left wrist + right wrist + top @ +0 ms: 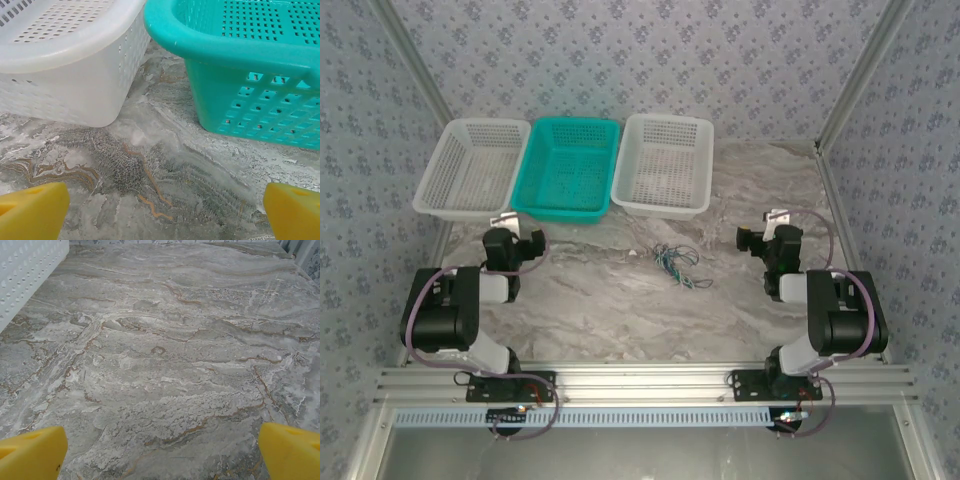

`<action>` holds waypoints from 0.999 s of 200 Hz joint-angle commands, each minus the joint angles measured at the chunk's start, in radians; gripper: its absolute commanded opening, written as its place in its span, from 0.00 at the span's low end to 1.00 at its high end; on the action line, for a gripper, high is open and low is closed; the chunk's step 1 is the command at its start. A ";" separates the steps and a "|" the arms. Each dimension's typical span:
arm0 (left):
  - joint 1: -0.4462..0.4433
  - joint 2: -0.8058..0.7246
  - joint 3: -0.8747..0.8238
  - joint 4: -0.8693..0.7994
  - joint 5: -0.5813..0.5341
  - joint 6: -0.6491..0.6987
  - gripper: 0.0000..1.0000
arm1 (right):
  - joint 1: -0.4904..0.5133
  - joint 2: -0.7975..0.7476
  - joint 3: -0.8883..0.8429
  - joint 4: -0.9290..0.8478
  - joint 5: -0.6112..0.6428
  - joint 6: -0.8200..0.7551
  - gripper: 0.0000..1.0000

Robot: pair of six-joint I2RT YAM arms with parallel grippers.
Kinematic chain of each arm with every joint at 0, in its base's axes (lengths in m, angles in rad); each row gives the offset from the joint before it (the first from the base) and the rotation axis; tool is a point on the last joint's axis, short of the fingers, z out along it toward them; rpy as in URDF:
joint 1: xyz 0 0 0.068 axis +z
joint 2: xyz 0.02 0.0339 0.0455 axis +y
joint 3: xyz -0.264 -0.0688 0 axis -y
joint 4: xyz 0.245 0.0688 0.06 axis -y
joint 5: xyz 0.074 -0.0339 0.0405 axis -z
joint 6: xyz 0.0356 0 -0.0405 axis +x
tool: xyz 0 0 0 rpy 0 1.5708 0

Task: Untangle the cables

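Cables (677, 264) lie on the marble-patterned table (620, 320) as a small loose tangle of thin dark, green and teal-blue strands. The tangle sits near the table centre, between the two arms and well apart from both grippers, on the near side of the right white basket (665, 165). Three baskets stand side by side along the far part of the table: left white basket (470, 165), teal basket (567, 165), right white basket. Left gripper (162, 212): jaws spread wide, nothing between them. Its yellow fingertips (30, 212) occupy the lower corners of the left wrist view, pointing at the gap between the left white basket and the teal basket. Right gripper (162, 452): jaws spread wide, nothing held, above bare tabletop, with a corner of the right white basket at the upper left of its wrist view.
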 commanded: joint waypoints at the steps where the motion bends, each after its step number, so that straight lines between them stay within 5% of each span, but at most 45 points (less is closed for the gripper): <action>1: -0.001 -0.016 0.019 0.028 0.016 0.012 0.99 | 0.002 -0.001 0.019 -0.011 0.007 -0.011 1.00; 154: -0.001 -0.015 0.019 0.028 0.016 0.013 1.00 | -0.002 -0.006 0.014 -0.002 0.003 -0.007 1.00; 175: 0.000 -0.016 0.019 0.028 0.015 0.012 0.99 | 0.011 -0.151 0.116 -0.341 0.089 0.027 1.00; 200: 0.001 -0.015 0.021 0.028 0.017 0.012 0.99 | 0.017 -0.361 0.294 -0.836 0.221 0.288 1.00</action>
